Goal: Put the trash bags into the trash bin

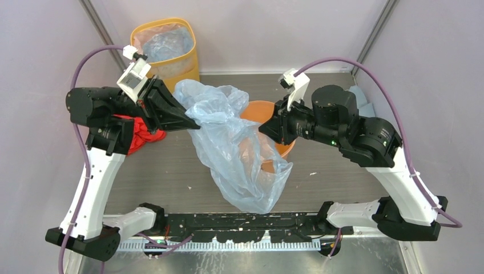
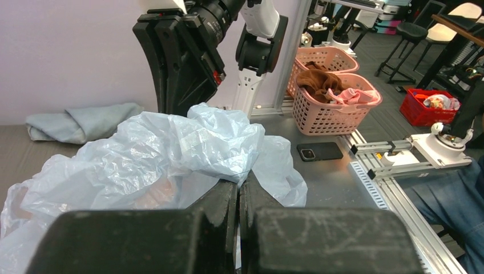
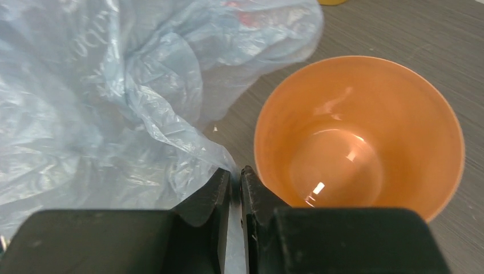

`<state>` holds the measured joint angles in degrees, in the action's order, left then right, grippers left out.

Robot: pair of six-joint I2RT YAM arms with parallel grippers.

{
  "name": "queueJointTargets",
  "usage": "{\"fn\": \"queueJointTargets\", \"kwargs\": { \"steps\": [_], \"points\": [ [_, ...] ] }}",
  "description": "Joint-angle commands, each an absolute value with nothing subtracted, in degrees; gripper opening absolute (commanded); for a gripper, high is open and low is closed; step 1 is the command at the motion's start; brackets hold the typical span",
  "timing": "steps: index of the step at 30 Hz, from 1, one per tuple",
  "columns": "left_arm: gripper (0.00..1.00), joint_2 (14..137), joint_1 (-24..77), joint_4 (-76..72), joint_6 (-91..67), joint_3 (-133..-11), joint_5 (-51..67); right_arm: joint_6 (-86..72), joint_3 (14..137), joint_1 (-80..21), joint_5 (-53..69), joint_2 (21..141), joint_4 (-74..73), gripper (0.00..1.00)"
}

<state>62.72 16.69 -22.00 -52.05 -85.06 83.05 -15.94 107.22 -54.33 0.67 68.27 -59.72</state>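
Note:
A pale blue, see-through trash bag (image 1: 240, 154) hangs crumpled over the middle of the table. My left gripper (image 1: 194, 125) is shut on its upper left edge; in the left wrist view the film (image 2: 171, 148) bunches out from between the closed jaws (image 2: 238, 184). My right gripper (image 1: 262, 130) pinches the bag's right side, with a strip of film (image 3: 114, 114) between nearly closed jaws (image 3: 235, 176). The round orange trash bin (image 3: 359, 137) stands upright and empty right beside those fingers. From above, the trash bin (image 1: 259, 108) is partly hidden behind the bag and the right arm.
A taller yellow bin (image 1: 191, 63) lined with clear plastic stands at the back left. Something red (image 1: 140, 137) lies under the left arm. A folded grey cloth (image 2: 80, 123) lies by the right wall. Off the table are pink baskets (image 2: 337, 108) and a phone (image 2: 319, 151).

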Motion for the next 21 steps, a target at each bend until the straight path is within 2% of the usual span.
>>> {"fn": "queueJointTargets", "kwargs": {
  "steps": [1, 12, 21],
  "points": [
    [0.00, 60.7, 15.9, -22.5, -52.4, -86.1, 83.3, -14.9, 105.7, -54.6, -8.0, 65.4, -59.7, 0.18],
    [0.00, 59.1, 12.1, -20.8, -52.4, -89.6, 84.4, -15.6, 101.6, -54.5, -15.1, 60.9, -61.5, 0.18],
    [0.00, 59.7, 10.6, -20.3, -52.7, -95.5, 84.8, -16.3, 100.9, -54.6, -15.3, 58.4, -62.9, 0.18]
  ]
}}
